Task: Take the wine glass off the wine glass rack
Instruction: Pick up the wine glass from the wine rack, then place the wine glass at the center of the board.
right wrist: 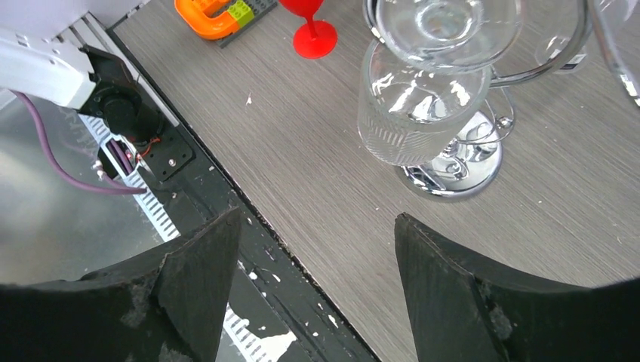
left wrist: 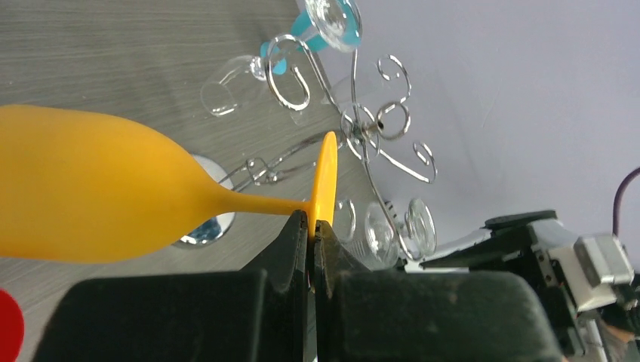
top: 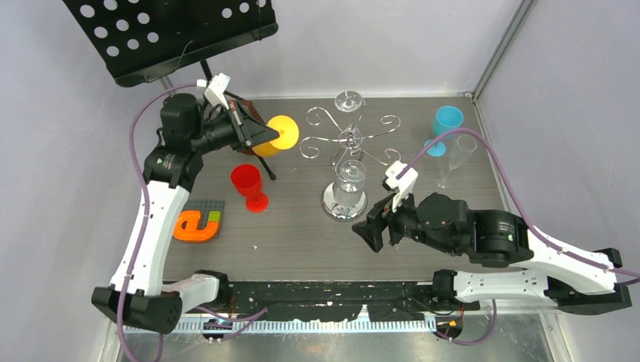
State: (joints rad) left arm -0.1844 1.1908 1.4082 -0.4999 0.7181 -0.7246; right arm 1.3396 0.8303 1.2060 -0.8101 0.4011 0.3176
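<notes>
The chrome wine glass rack (top: 349, 138) stands mid-table on its round mirror base. A clear glass (top: 350, 181) hangs bowl-down at its near side and another (top: 349, 100) at its far side. My left gripper (top: 266, 136) is shut on the flat foot of a yellow wine glass (top: 281, 136) and holds it upside down just left of the rack's left scroll arm. In the left wrist view the fingers (left wrist: 312, 220) pinch the foot's edge, with the yellow bowl (left wrist: 83, 188) to the left and the rack (left wrist: 362, 136) behind. My right gripper (top: 370, 230) is open and empty, near-right of the rack base (right wrist: 453, 170).
A red wine glass (top: 249, 186) stands left of the rack. An orange toy on a brick plate (top: 198, 225) lies near left. A blue glass (top: 445, 124) and a clear flute (top: 456, 158) are at the far right. A black perforated music stand (top: 173, 34) rises at the back left.
</notes>
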